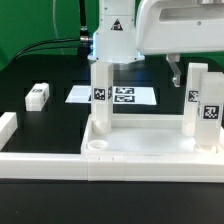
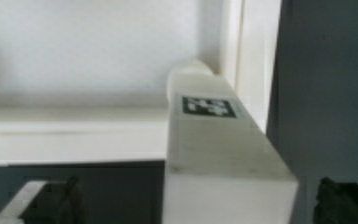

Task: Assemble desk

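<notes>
Three legs [image 1: 101,100] seem to stand in the tabletop [image 1: 150,152], a fourth leg [image 1: 38,96] lies loose and unfitted, and the gripper [image 2: 197,200] gapes wide astride one upright.

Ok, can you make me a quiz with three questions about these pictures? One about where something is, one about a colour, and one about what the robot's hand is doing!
1. Where is the lying leg?
A. On the black table, at the exterior view's left of the marker board
B. Inside the tray
C. On top of the marker board

2. What colour is the standing leg?
A. Red
B. White
C. Blue

3. How is the gripper?
A. Shut tight
B. Open, with a leg between its fingers
C. Gripping a rail

Answers:
1 A: it lies flat on the table, apart from the board.
2 B: it is white with a black-and-white tag.
3 B: the wrist view shows gaps on both sides of the leg.
</notes>
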You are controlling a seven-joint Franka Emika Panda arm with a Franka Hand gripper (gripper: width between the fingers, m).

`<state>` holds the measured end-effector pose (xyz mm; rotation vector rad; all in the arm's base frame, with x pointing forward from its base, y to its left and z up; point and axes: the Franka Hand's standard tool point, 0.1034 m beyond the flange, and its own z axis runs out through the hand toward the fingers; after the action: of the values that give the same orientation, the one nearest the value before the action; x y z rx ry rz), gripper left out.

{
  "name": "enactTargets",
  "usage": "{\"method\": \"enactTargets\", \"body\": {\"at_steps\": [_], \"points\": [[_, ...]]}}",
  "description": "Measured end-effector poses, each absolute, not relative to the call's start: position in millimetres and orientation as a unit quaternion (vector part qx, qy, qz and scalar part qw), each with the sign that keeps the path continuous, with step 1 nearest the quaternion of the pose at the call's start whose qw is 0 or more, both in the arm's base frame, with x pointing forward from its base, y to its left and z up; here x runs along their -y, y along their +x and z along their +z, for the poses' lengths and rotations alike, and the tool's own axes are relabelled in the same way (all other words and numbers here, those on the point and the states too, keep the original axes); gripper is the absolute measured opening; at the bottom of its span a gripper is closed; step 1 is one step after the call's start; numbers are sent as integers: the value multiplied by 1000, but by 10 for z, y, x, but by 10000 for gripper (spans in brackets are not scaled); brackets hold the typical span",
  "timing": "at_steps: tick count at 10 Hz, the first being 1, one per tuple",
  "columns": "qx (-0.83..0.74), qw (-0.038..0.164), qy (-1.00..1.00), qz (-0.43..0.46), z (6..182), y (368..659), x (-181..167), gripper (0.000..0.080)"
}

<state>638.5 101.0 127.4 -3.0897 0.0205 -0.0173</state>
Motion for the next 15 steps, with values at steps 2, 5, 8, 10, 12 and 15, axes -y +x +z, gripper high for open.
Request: {"method": "enactTargets", "body": {"at_steps": [2,5,8,10,12,15], "points": [[-10,27,-1000,-10,1261,6420,-1057,649],[-10,26,-1000,-9,1252,6417,-1044,526],[-11,26,-1000,-9,1251,6417,-1039,286],[-38,27,-999,-8,1251,6417,-1040,288],[-111,29,-993,-6,1248,6414,-1044,288],[-299,39,-953,-10,1238,6403,-1049,288]]}}
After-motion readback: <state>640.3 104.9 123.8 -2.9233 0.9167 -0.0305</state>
